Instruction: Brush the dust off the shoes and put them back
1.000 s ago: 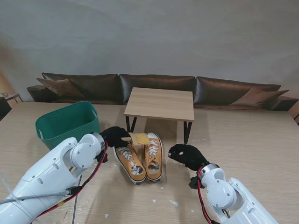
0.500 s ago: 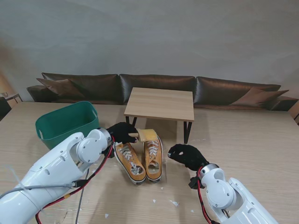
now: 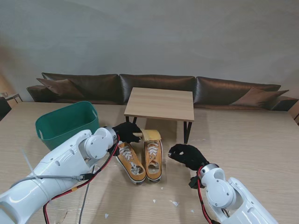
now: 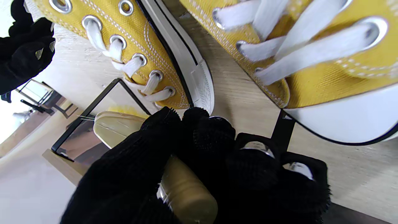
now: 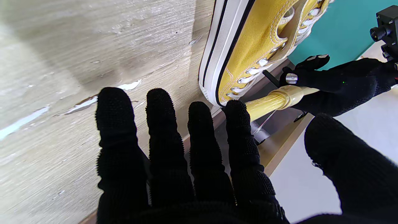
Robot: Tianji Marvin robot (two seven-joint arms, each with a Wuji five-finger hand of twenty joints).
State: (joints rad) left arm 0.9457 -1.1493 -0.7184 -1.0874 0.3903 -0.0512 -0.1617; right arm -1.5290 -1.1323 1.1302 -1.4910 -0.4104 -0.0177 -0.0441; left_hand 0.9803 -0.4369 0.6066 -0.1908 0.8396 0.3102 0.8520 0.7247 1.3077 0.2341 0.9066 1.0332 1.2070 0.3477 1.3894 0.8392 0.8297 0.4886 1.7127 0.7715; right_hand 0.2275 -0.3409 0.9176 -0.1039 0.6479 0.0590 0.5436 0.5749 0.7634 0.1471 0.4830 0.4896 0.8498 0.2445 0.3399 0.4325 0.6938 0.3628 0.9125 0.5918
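Pair of yellow shoes [image 3: 140,158] sits on the tabletop [image 3: 243,140] side by side, toes pointing away from me, heels toward me, white laces, white soles; the two are touching or nearly so along their inner sides. Left hand [image 3: 126,132] in a black glove is closed around the handle of a brush [image 3: 150,136], held at the toe end of the shoes, brush head just over the toe of the right-side shoe; contact of bristles with the shoe can't be confirmed from the stand view. Left wrist view shows the gloved fingers [image 4: 199,146] wrapped on the pale handle, brush [image 4: 118,124] head past the toe caps, shoes [image 4: 146,56] close in front. Right hand [image 3: 187,156], also gloved, is to the right of the shoes, near them but apart, holding nothing, fingers spread loosely; the right wrist view shows its fingers [image 5: 161,130] extended and separated over the tabletop beside a shoe's sole. Green bin [image 3: 67,122] stands left of the shoes, behind the left arm. Small wooden table [image 3: 160,103] stands just beyond the shoes' toes. Bits of white debris [image 3: 174,203] lie on the tabletop on my side of the shoes. Dark sofa [image 3: 154,86] along the wall beyond the shoes.
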